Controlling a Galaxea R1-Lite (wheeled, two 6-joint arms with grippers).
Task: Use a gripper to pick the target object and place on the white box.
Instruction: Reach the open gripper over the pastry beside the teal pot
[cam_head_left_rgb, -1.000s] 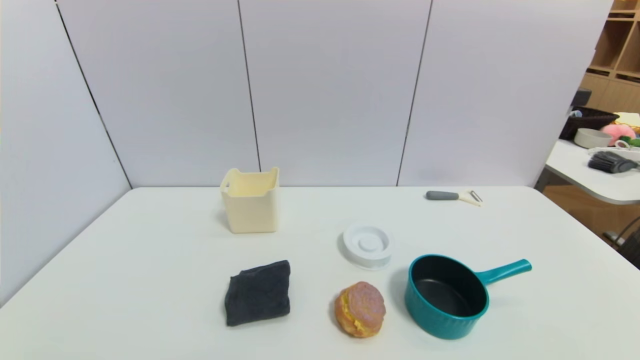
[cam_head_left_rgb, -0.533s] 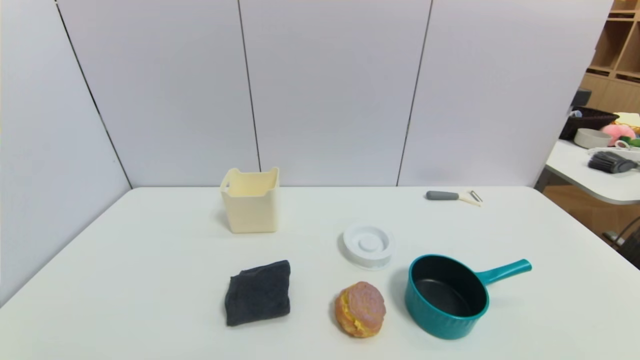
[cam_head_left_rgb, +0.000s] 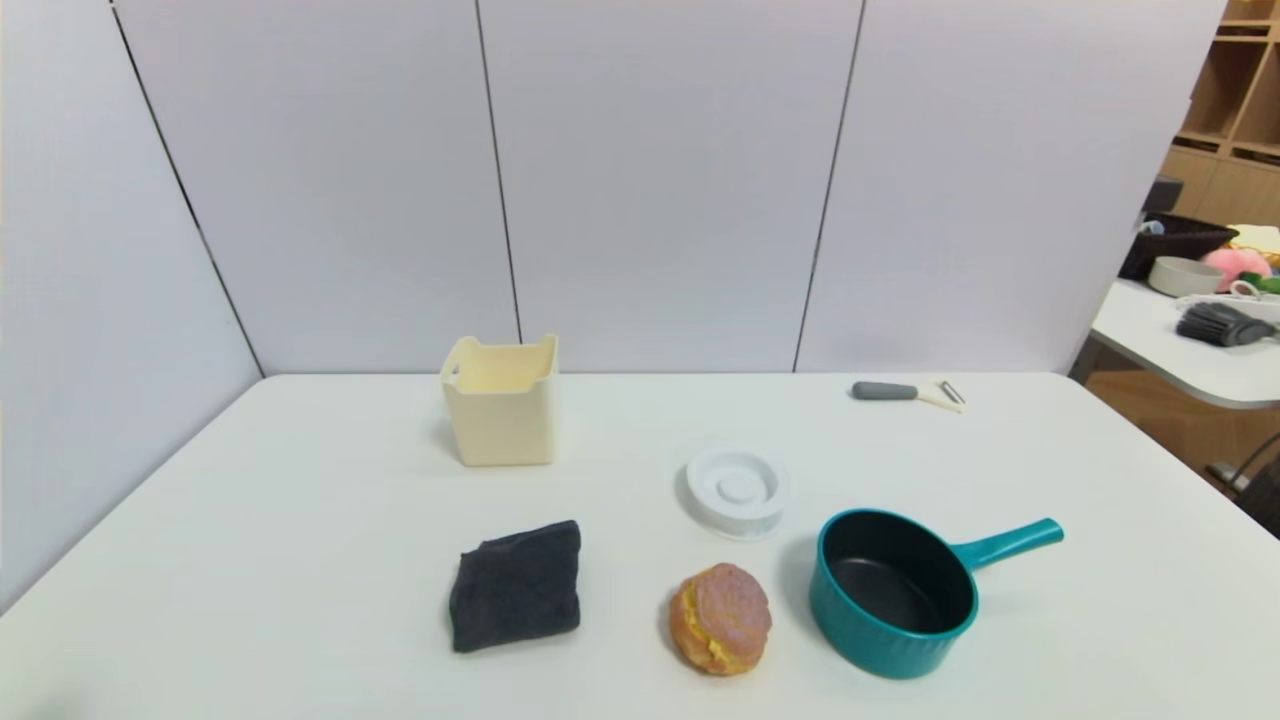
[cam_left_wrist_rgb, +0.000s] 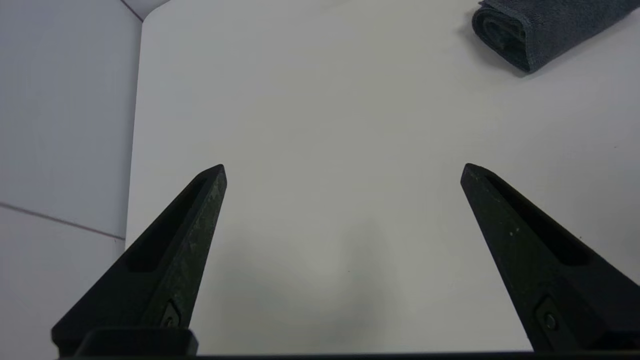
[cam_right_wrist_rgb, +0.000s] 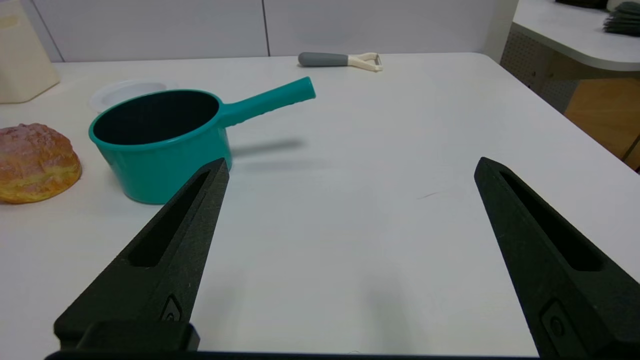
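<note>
The teal saucepan (cam_head_left_rgb: 893, 592), dark grey inside, stands at the front right of the table with its straight handle (cam_head_left_rgb: 1008, 543) pointing right and a little back. The cream-white box (cam_head_left_rgb: 501, 412) stands upright near the back wall, left of centre. Neither arm shows in the head view. My right gripper (cam_right_wrist_rgb: 351, 167) is open over bare table, with the saucepan (cam_right_wrist_rgb: 160, 142) beyond one of its fingers. My left gripper (cam_left_wrist_rgb: 343, 170) is open and empty above the table near its left edge.
A dark grey folded cloth (cam_head_left_rgb: 517, 585) lies front centre-left, a pink-and-yellow bun (cam_head_left_rgb: 720, 617) sits beside the pan, and a flat round white disc (cam_head_left_rgb: 736, 490) lies behind them. A grey-handled peeler (cam_head_left_rgb: 905, 392) rests at the back right. A second table (cam_head_left_rgb: 1190, 345) stands further right.
</note>
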